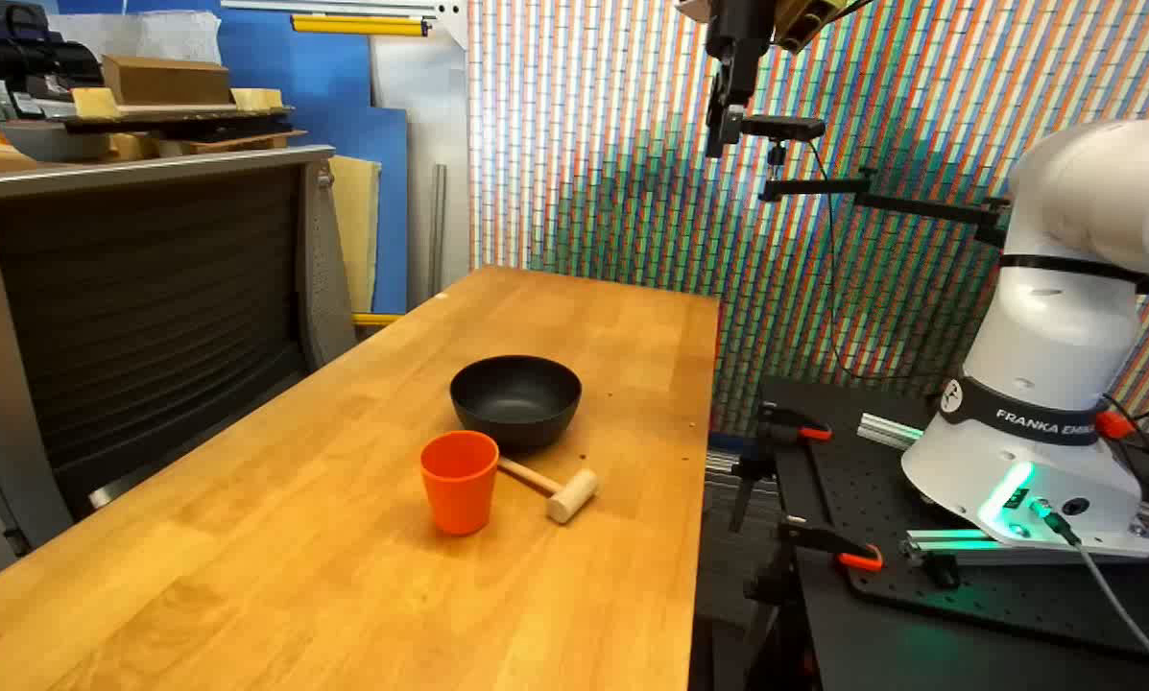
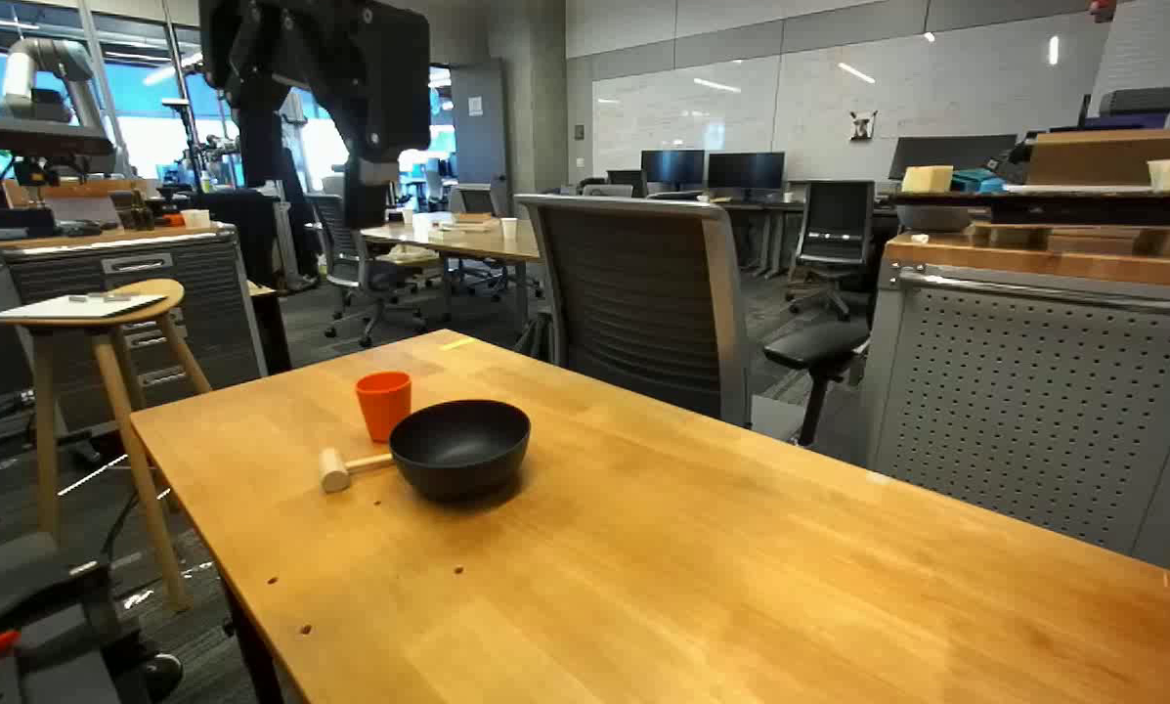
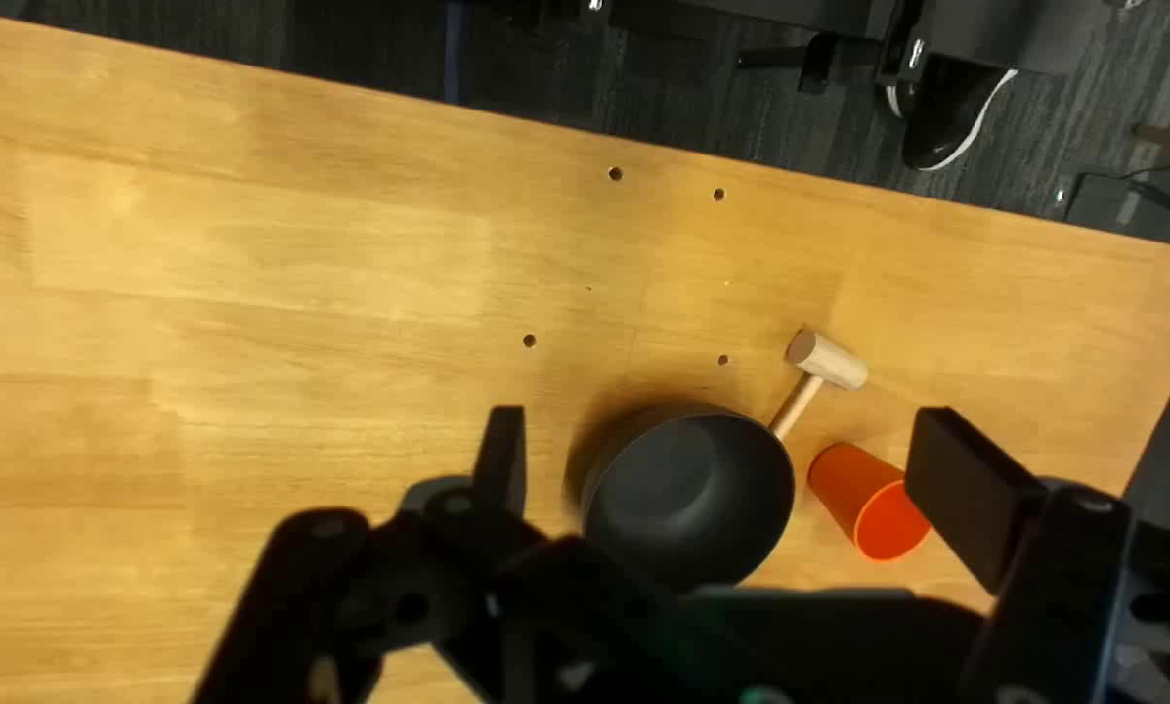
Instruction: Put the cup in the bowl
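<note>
"Above the table point(image 2: 760, 567), is the gripper point(image 2: 313, 191) holding something?"

"No. I can see its jaws wide apart, up high, with nothing gripped."

"Where's the cup point(image 1: 459, 485)?"

"Standing up on the table, just beside the bowl point(image 1: 521, 398). In my wrist view, it's closer than the bowl to the short edge on the right. The mallet point(image 1: 572, 495) lies nearer the long edge by the robot point(image 1: 1054, 336)."

"So what's done?"

"None of it, I'd say. The cup isn't in the bowl yet. Left to do, I think: I go down, grab the cup, lift it over the bowl, lower it in and let go."
</note>
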`<move>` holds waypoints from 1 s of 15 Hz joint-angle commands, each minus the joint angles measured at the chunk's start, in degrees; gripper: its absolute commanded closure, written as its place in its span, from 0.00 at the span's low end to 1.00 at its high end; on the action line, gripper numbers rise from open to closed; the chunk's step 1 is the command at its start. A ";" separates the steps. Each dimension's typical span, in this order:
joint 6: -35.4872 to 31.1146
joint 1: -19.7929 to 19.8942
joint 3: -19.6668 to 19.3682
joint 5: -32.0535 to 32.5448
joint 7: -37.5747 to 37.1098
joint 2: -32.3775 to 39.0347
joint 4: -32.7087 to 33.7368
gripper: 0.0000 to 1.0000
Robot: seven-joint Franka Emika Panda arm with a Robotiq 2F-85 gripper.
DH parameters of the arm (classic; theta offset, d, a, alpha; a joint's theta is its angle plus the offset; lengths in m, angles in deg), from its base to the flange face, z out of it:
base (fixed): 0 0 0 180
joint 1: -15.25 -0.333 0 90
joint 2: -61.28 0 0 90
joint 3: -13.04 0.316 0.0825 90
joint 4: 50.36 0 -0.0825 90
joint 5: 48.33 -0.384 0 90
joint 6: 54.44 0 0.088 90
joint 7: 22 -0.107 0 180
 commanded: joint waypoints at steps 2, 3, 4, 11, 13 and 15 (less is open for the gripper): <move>0.06 2.24 1.88 -1.00 0.94 0.50 0.43 0.00; 0.06 2.23 1.88 -1.00 0.93 0.49 0.56 0.00; -0.27 2.03 2.59 -0.27 0.19 1.61 1.09 0.00; -7.21 -3.44 14.81 -1.75 -8.85 17.34 3.98 0.00; -9.27 -5.28 18.76 -2.09 -10.51 23.40 6.16 0.00; -10.92 -6.72 22.46 -2.08 -12.03 29.85 9.43 0.00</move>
